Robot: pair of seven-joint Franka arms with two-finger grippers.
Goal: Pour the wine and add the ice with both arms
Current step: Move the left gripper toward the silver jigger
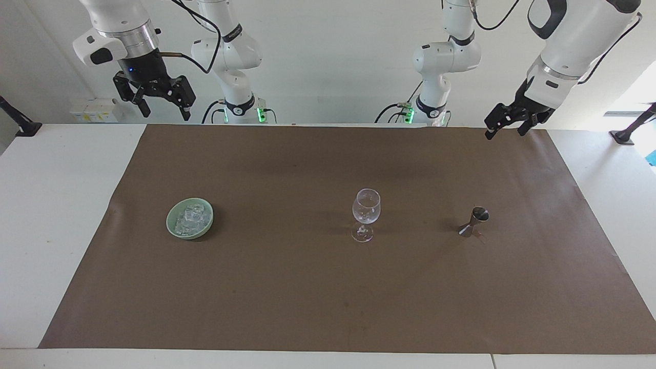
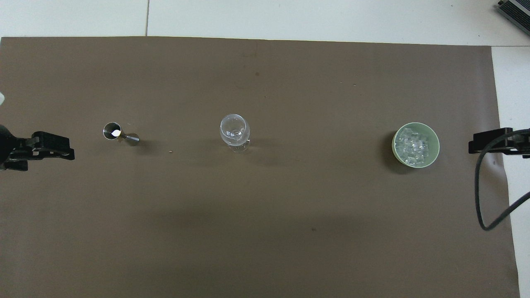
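A clear stemmed wine glass (image 1: 366,211) (image 2: 234,130) stands upright mid-mat. A small metal jigger (image 1: 474,221) (image 2: 117,133) stands beside it toward the left arm's end. Toward the right arm's end, a green bowl (image 1: 170,217) (image 2: 394,140) holds several clear ice cubes (image 1: 190,219) (image 2: 414,145). My left gripper (image 1: 505,134) (image 2: 62,148) hangs open and empty in the air over the mat's edge at the left arm's end, apart from the jigger. My right gripper (image 1: 165,114) (image 2: 474,145) hangs open and empty over the mat's edge at the right arm's end, apart from the bowl.
A brown mat (image 1: 307,292) covers most of the white table (image 1: 56,205). A black cable (image 2: 480,194) loops down from the right arm over the mat's edge. Black clamps (image 1: 15,120) sit at the table's corners near the robots.
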